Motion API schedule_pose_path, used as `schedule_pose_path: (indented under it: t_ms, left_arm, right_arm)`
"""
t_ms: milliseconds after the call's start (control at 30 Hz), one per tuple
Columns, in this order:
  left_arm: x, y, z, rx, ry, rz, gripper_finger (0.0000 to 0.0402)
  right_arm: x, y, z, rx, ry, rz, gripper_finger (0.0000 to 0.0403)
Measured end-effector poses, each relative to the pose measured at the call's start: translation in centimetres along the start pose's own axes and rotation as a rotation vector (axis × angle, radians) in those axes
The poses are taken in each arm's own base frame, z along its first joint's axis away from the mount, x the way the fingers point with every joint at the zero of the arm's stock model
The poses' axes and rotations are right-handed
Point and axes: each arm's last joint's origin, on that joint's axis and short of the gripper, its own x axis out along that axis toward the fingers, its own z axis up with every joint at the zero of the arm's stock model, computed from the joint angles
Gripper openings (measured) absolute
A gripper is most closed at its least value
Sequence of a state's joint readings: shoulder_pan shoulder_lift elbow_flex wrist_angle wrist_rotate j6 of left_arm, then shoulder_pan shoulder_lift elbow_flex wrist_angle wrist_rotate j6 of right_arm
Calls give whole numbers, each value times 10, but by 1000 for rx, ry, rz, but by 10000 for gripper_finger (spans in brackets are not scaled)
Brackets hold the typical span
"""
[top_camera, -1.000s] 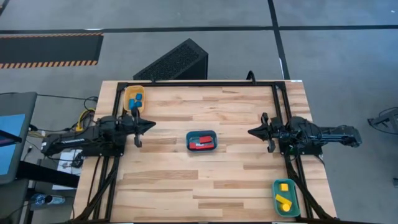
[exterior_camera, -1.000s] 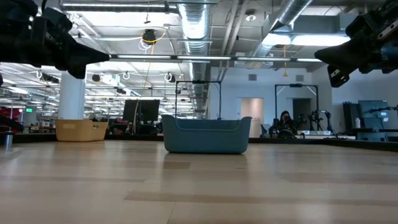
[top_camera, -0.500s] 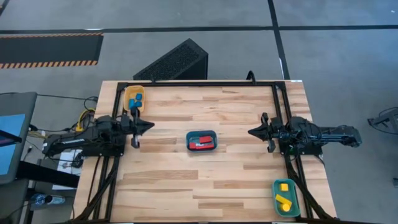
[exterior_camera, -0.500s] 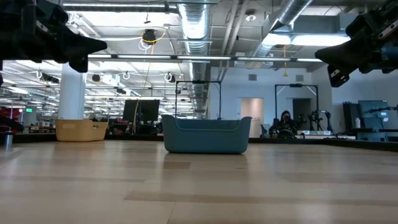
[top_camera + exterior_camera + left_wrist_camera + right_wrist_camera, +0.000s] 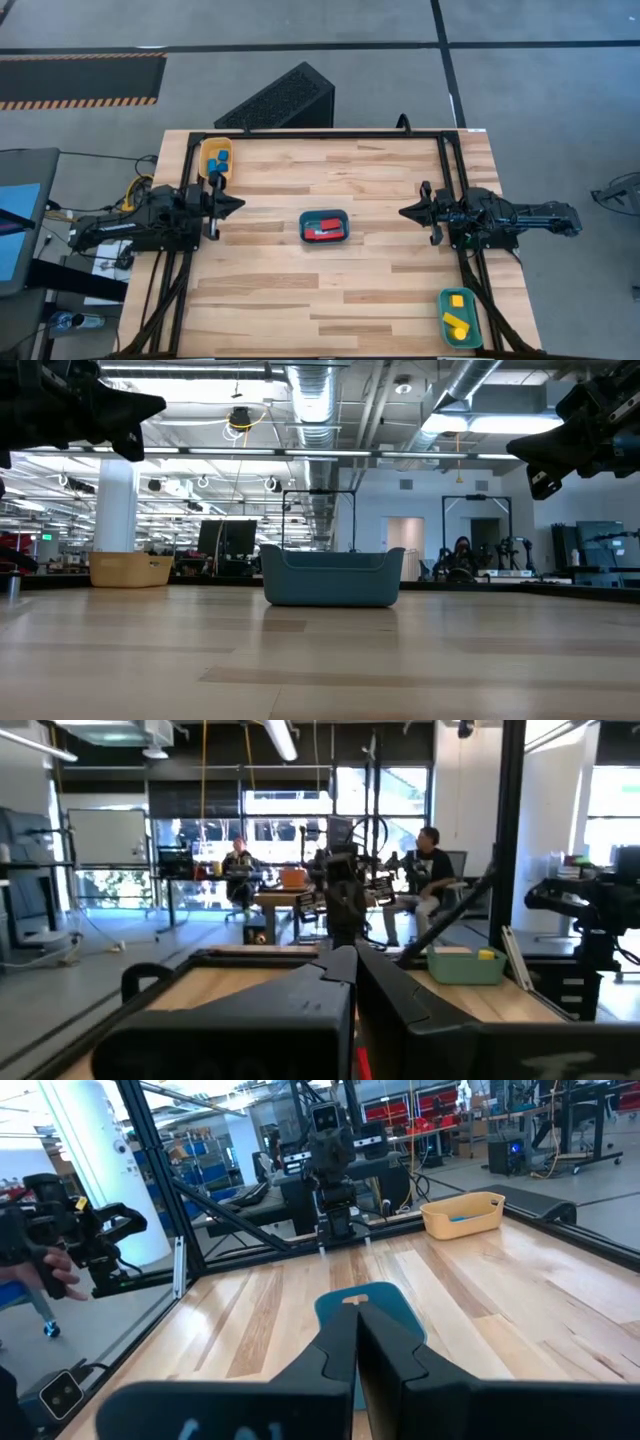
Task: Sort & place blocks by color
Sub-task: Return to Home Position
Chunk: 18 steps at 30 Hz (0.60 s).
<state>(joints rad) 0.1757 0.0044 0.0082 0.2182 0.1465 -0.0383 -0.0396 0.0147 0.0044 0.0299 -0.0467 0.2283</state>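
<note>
In the high view, red blocks (image 5: pixel 322 229) lie in a teal tray (image 5: pixel 343 215) at the table's middle. Blue blocks (image 5: pixel 220 161) lie in the yellow-orange tray (image 5: pixel 205 150) at the far left corner. Yellow blocks (image 5: pixel 457 313) lie in a teal tray (image 5: pixel 443 330) at the near right corner. My left gripper (image 5: pixel 238 203) hovers shut and empty left of the middle tray. My right gripper (image 5: pixel 402 212) hovers shut and empty to that tray's right. Both point at the tray from above the table, as the low view shows (image 5: pixel 150 405) (image 5: pixel 520 452).
A black frame rail (image 5: pixel 330 133) runs along the table's far edge and down both sides. Bare wood (image 5: pixel 330 290) spreads between the three trays. People sit in the room beyond the table in the left wrist view (image 5: pixel 425 860). A hand (image 5: pixel 55 1270) shows off the table in the right wrist view.
My left gripper has risen a little, staying shut. The blocks and trays have kept their places.
</note>
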Motion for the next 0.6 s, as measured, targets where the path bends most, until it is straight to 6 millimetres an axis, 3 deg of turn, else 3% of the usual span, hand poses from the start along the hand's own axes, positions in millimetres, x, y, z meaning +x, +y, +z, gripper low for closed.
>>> schedule_pose_path:
  t_ms: [167,400,600]
  left_arm:
    - [0,1,2,7,-18,39,0]
    - [-1,6,-9,-27,85,189,0]
    - [-2,6,-18,-18,192,207,0]
  right_arm:
    - [0,0,0,0,0,0,32]
    - [0,0,0,0,0,1,32]
    - [0,0,0,1,0,1,32]
